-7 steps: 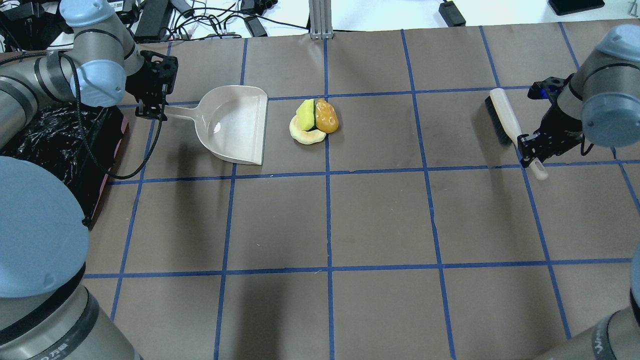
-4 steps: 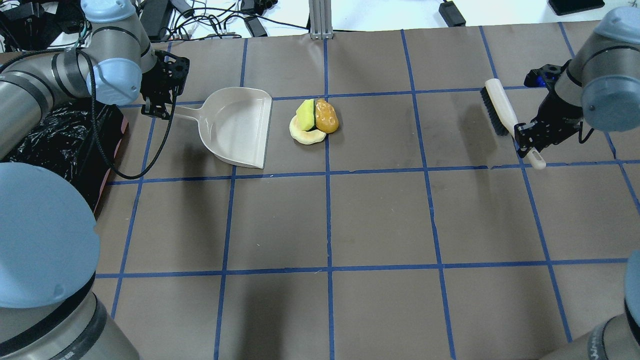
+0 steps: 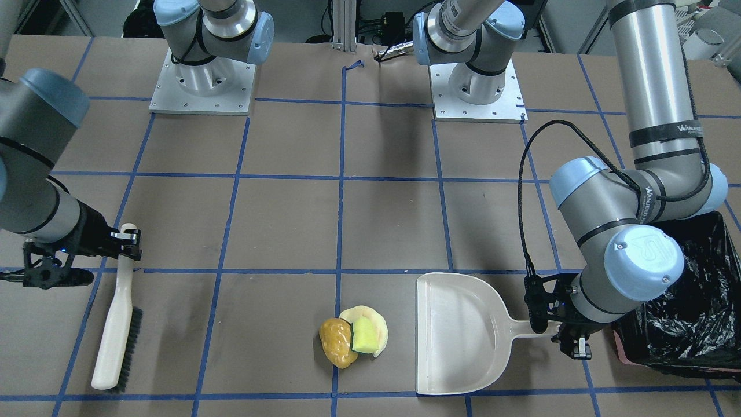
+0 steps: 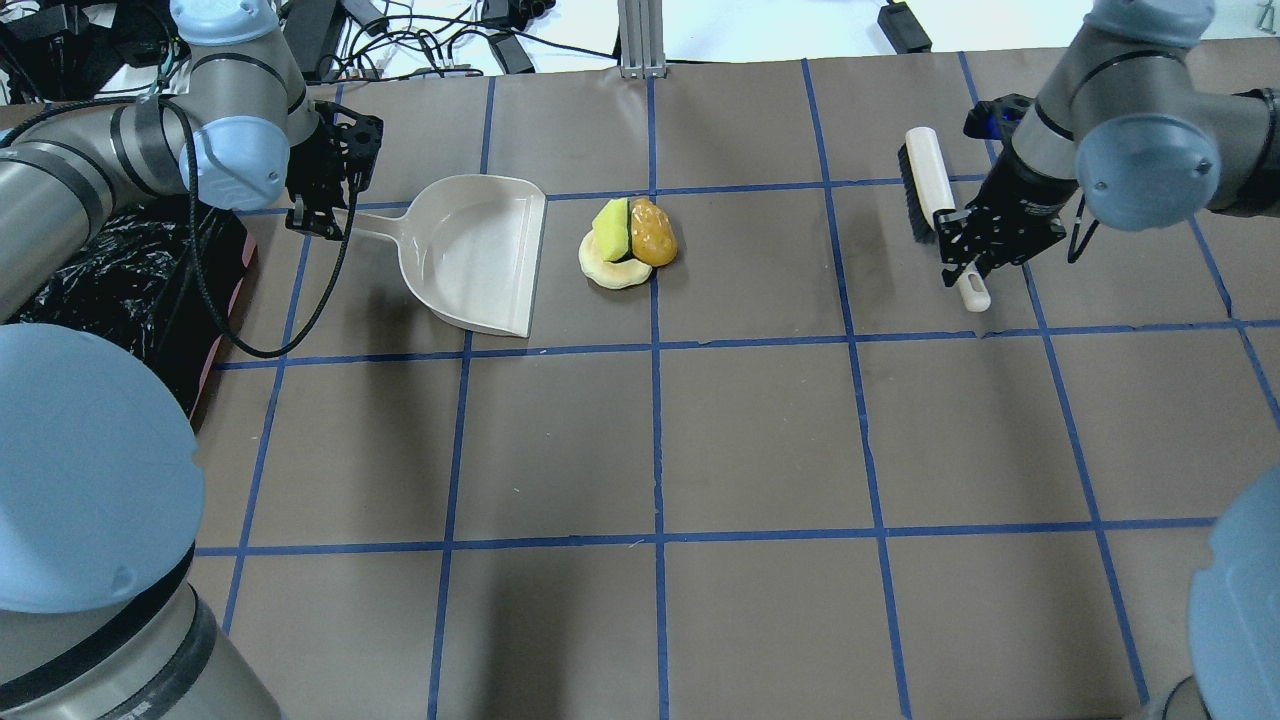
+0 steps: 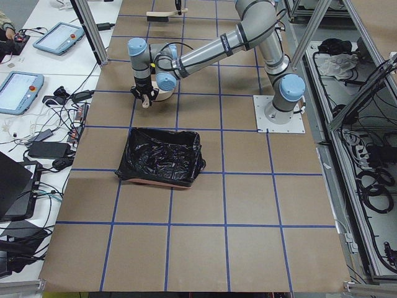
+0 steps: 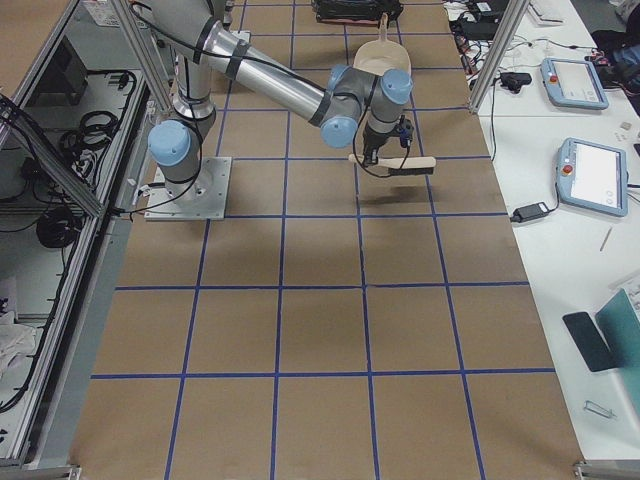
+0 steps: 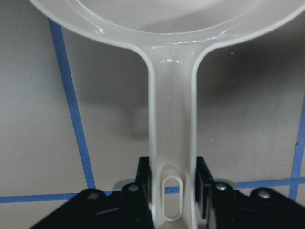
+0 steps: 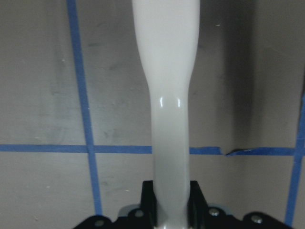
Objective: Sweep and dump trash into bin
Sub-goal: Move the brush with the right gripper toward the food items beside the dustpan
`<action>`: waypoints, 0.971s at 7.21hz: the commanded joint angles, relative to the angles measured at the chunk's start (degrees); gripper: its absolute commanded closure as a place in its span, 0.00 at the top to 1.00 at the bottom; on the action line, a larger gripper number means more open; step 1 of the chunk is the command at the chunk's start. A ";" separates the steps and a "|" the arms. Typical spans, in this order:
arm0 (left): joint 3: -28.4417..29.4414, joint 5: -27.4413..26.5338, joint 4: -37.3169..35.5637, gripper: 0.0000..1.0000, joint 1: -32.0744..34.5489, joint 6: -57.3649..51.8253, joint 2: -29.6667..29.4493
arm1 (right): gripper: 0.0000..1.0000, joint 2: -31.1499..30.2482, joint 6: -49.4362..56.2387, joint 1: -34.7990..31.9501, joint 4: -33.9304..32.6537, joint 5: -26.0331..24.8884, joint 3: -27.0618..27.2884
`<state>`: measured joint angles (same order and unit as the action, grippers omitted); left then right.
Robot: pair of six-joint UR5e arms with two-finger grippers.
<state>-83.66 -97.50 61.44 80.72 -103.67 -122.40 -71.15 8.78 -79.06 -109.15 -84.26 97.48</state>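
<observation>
Sweep | left end effector (image 4: 328, 216) grips dustpan (image 4: 470, 250), right end effector (image 4: 965, 262) grips brush (image 4: 925, 185) | land your bristles right of trash (image 4: 630, 243), push toward dustpan lip.

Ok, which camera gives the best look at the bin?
Exterior left: the whole bin shows, black bag over a pinkish base, nothing covering it. Front-facing cuts it off at the right edge; overhead, the left arm hides much of it. Exterior right catches only a far dark sliver; the wrist cameras show none.
</observation>
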 commanded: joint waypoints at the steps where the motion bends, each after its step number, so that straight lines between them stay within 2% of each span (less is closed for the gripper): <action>1: -0.01 0.03 0.00 0.23 0.06 -0.04 -0.12 | 0.00 0.83 -13.47 -8.19 -3.33 3.74 -0.36; 3: -0.01 0.11 0.00 0.23 0.06 0.05 -0.21 | 0.00 3.46 -19.82 -13.46 -4.75 6.56 -1.85; 4: -0.01 0.20 0.00 0.23 0.06 0.05 -0.21 | 0.00 5.13 -23.60 -16.71 -8.41 6.57 -2.55; 7: -0.01 0.38 0.00 0.23 0.06 0.05 -0.30 | 0.00 6.46 -27.23 -22.88 -9.15 6.48 -2.47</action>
<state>-83.67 -97.22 61.44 80.77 -103.62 -122.68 -65.33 -17.14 -99.69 -117.94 -77.74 95.03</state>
